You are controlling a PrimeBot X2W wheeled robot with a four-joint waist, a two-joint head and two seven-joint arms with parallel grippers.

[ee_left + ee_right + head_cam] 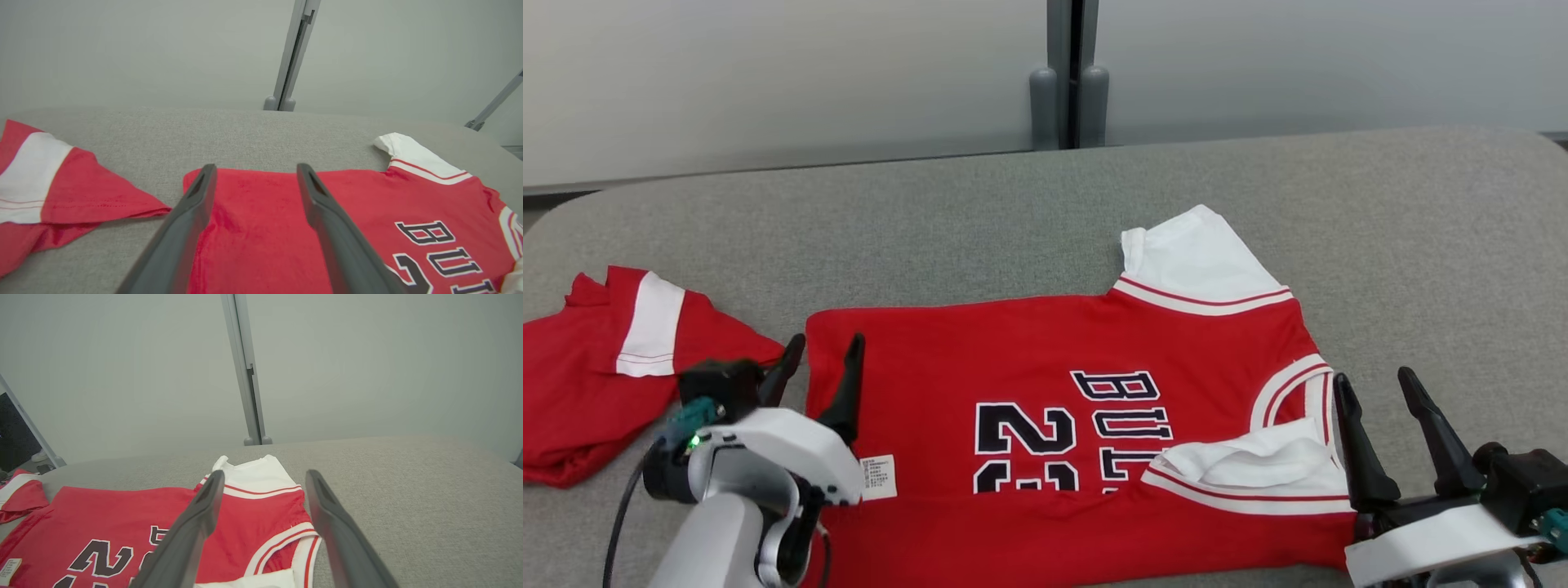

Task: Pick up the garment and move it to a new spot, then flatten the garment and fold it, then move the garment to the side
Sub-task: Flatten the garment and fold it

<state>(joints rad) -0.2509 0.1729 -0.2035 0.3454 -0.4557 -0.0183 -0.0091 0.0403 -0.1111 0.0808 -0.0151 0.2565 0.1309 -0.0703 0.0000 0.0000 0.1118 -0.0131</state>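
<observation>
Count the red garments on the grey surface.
2: a jersey spread out in the middle, and a crumpled garment at the far left, partly out of frame.

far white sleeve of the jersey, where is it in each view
Head view: far white sleeve is right of centre, at the far edge of the jersey.
Left wrist view: far white sleeve is at the right, mid-height.
Right wrist view: far white sleeve is near the centre, just below the post's foot.
Shared landmark: the grey post on the back wall.
</observation>
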